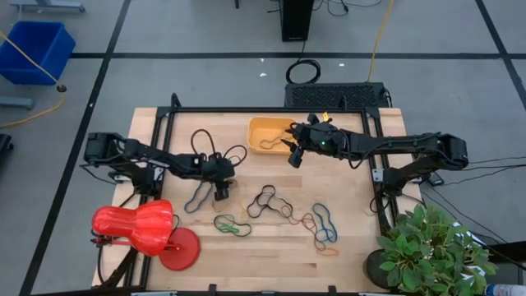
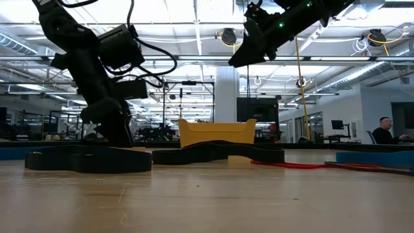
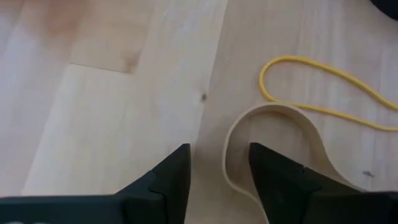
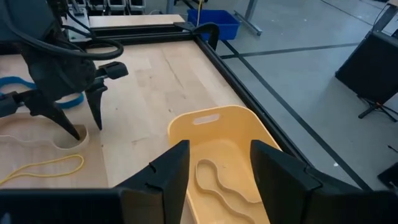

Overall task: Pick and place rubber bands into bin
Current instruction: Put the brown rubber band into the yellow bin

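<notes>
The orange-yellow bin (image 1: 267,131) stands at the table's far middle, and one tan rubber band (image 4: 217,183) lies in it. My right gripper (image 4: 217,149) is open and empty, held above the bin's near right corner (image 1: 294,158). My left gripper (image 3: 221,152) is open and points down at the table (image 1: 220,193), left of the bin. The curved end of a tan rubber band (image 3: 230,143) lies flat between its fingers, with one finger (image 3: 273,171) inside the loop and the other outside. A yellow band (image 3: 323,81) lies beside it. My left gripper comes from above, pointing down, with its fingers on either side of the tan band's curved end (image 3: 227,168). I cannot tell whether a finger touches the band. The band lies flat on the table.
Several more bands lie on the table's near half: black (image 1: 267,201), green (image 1: 230,224), blue and orange (image 1: 322,224). A red lamp (image 1: 140,226) stands at the near left and a potted plant (image 1: 427,247) at the near right. A black frame (image 1: 246,111) borders the table.
</notes>
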